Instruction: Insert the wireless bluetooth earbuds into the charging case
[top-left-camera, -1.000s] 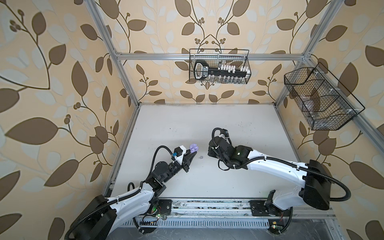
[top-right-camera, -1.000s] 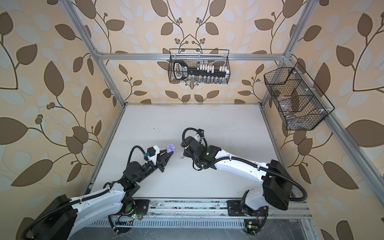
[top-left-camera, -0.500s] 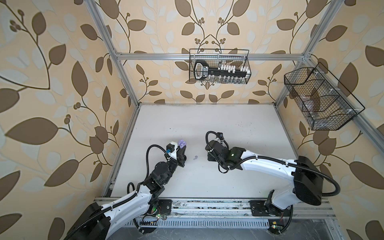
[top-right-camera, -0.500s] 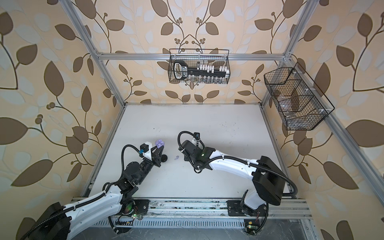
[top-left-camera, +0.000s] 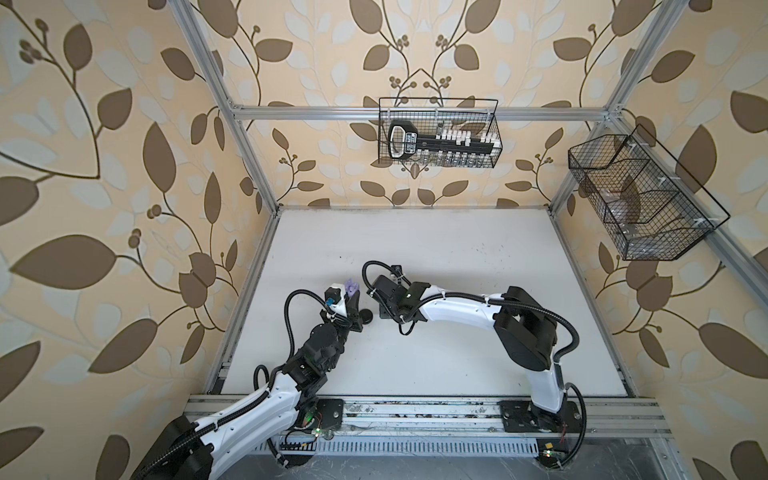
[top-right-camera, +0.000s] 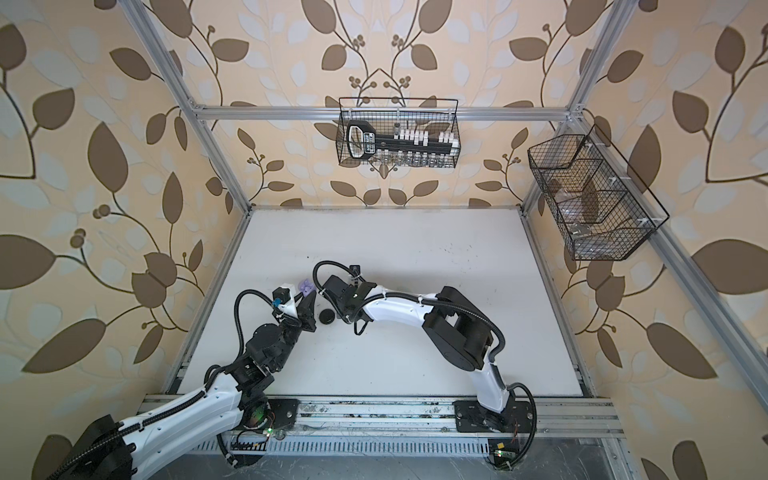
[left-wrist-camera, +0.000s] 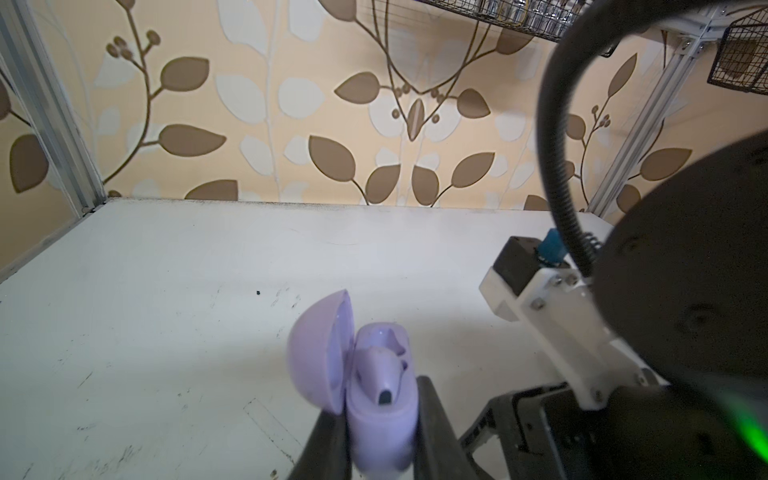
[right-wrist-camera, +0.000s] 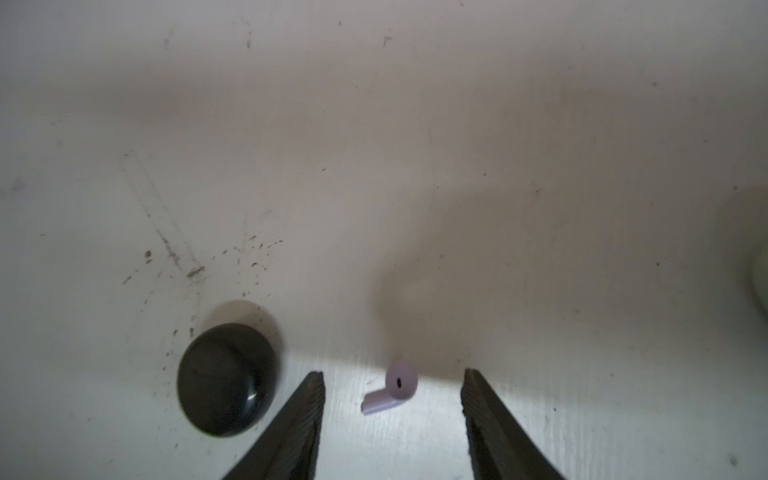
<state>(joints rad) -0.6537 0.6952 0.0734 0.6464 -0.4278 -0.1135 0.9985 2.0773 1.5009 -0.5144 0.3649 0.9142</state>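
Around the middle of the tabletop's depth, the left gripper (left-wrist-camera: 376, 399) is clamped on the lavender charging case (left-wrist-camera: 382, 432), held above the tabletop (top-left-camera: 415, 249) with its lid (left-wrist-camera: 316, 353) swung open. One earbud (left-wrist-camera: 384, 370) sits in a socket, stem down (the socket beside it looks vacant). In both top views the case shows as a small lavender shape at that gripper's tip (top-left-camera: 352, 286) (top-right-camera: 306, 286).

Just beside it, a closed black case (top-left-camera: 366, 318) (right-wrist-camera: 226, 380) lies on the tabletop between the two wrists.

The right gripper (right-wrist-camera: 392, 374) points down at the tabletop with its jaws spread. A loose lavender earbud (right-wrist-camera: 395, 388) lies on its side between them, touching neither finger. In the top views the wrist hides it.

At the back wall hangs a wire basket (top-left-camera: 449, 99) with a black-handled rack (top-left-camera: 401, 139) inside. Its white label carries lettering too small to read. A second wire basket (top-left-camera: 656, 247) hangs on the right wall.

Against a second ago, both wrists have shifted toward the left side of the tabletop. The held case has gone with the left one. The right gripper's jaws stand wider than they did. The black case, then covered by the left arm, now shows in the gap.
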